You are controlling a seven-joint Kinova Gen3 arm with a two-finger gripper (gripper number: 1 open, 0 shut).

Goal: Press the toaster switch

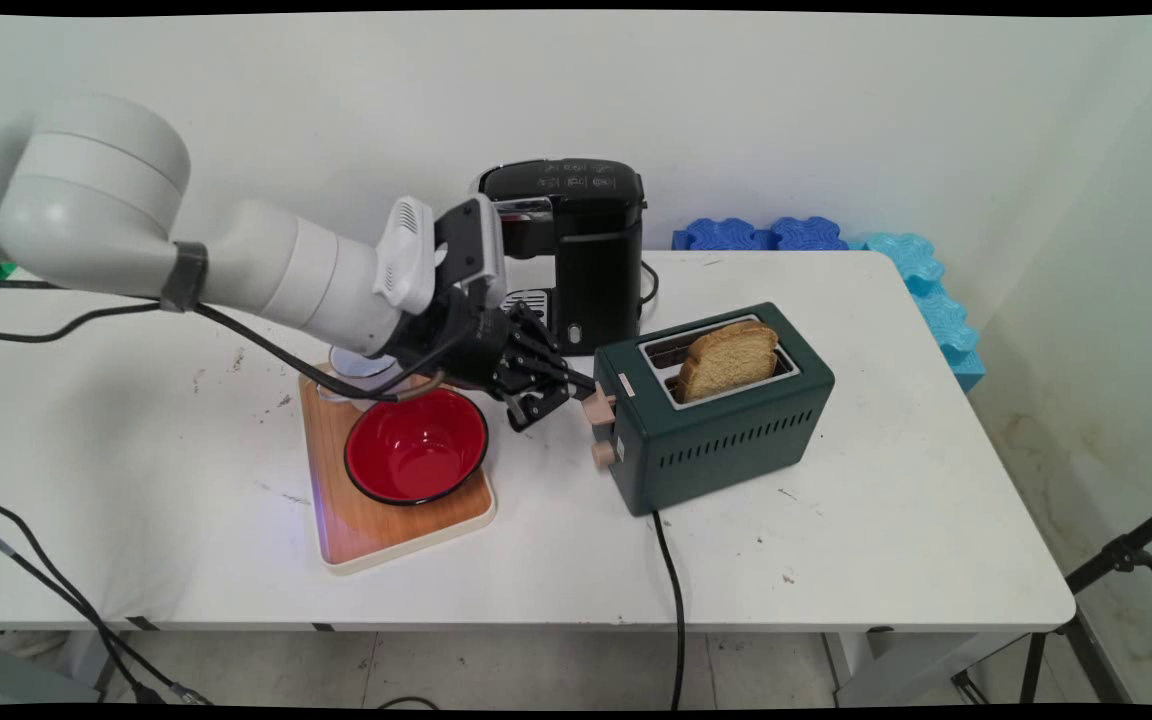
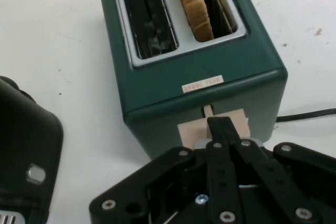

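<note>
A dark green two-slot toaster stands right of the table's centre. A slice of browned toast sticks up from one slot; the other slot is empty. My black gripper is shut, with its fingers pressed together. Their tips lie right on top of the beige lever on the toaster's left end. A beige round knob sits below the lever. Nothing is held between the fingers.
A black coffee machine stands just behind the hand. A red bowl rests on a wooden tray under the wrist, with a clear cup behind it. The toaster's black cord runs off the front edge. Blue foam blocks line the back right.
</note>
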